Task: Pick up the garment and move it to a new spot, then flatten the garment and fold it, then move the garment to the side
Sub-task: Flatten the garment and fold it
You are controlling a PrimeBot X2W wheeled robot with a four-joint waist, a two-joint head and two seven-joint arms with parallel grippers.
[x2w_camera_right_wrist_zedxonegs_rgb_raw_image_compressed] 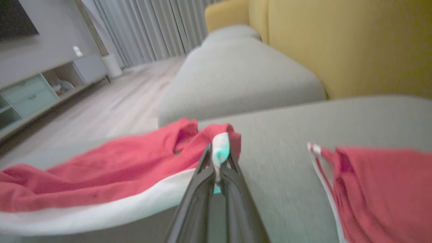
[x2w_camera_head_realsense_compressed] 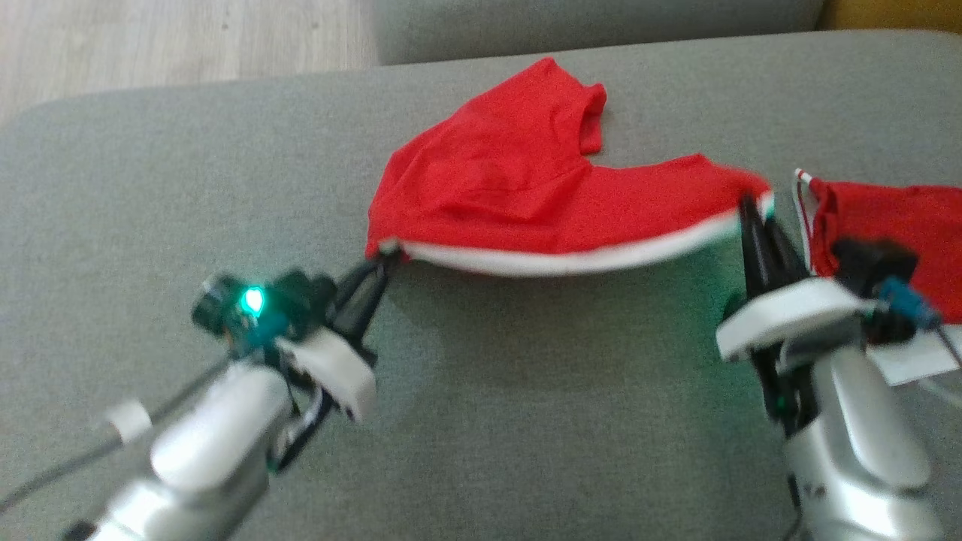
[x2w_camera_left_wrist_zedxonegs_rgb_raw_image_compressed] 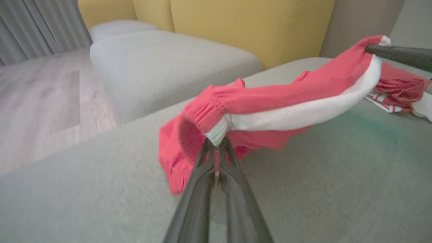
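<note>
- Left tool (x2w_camera_head_realsense_compressed: 382,261) — fingers pressed together, pinching the red garment (x2w_camera_head_realsense_compressed: 511,188) at one end of its white band.
- Right tool (x2w_camera_head_realsense_compressed: 754,209) pinches the band's other end.
- The garment hangs stretched between them, its far part resting on the grey sofa cushion (x2w_camera_head_realsense_compressed: 526,421).
- A second red garment (x2w_camera_head_realsense_compressed: 902,218) lies just beside the right tool.
</note>
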